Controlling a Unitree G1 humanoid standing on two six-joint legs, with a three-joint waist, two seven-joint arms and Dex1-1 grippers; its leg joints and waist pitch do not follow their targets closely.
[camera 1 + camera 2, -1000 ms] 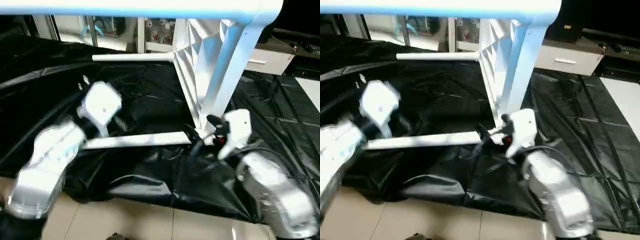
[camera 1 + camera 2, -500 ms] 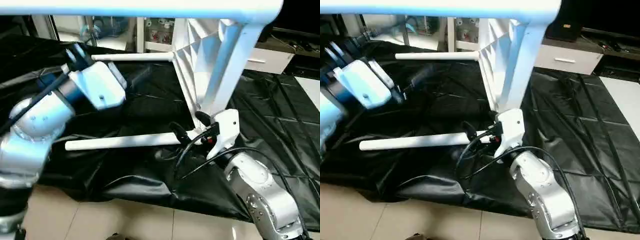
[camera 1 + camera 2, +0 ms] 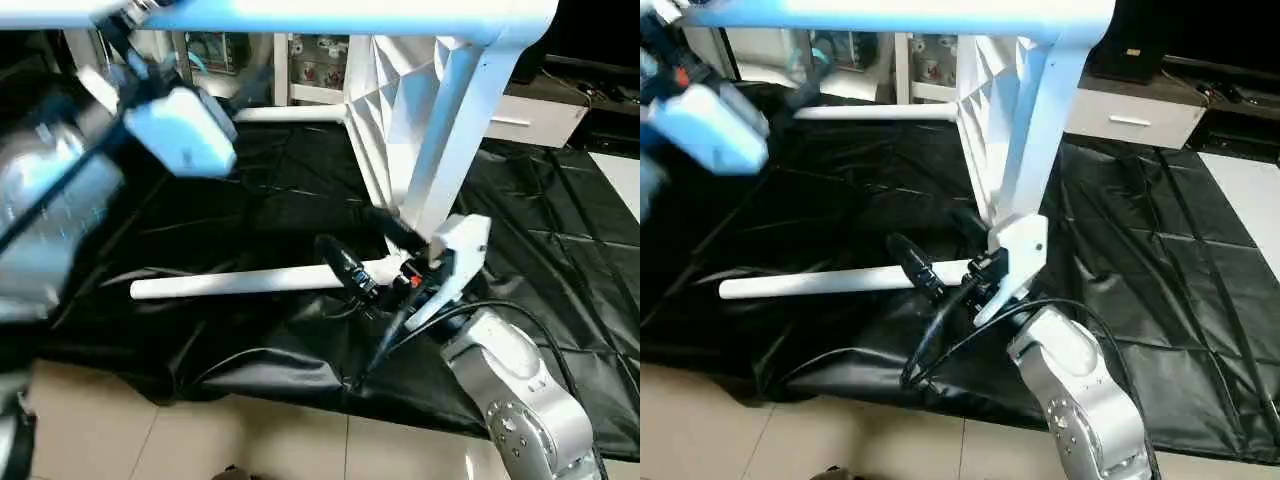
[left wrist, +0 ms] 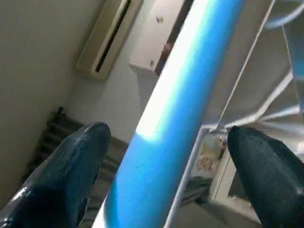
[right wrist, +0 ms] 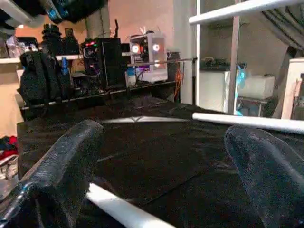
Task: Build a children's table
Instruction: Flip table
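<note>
The children's table, a white plastic ribbed tabletop (image 3: 385, 130) tipped on edge at 12 o'clock, carries four tapered tube legs; the lower near leg (image 3: 250, 283) is joined to the tabletop beside the wide-open right gripper (image 3: 365, 255), left gripper (image 4: 161, 156) spread around the upper leg (image 4: 166, 118).

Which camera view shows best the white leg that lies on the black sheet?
The left eye view shows the lying leg best: nearly its whole length is visible on the black sheet, up to the open right gripper. The right eye view shows it much the same. The right wrist view shows a short piece between the fingers.
</note>
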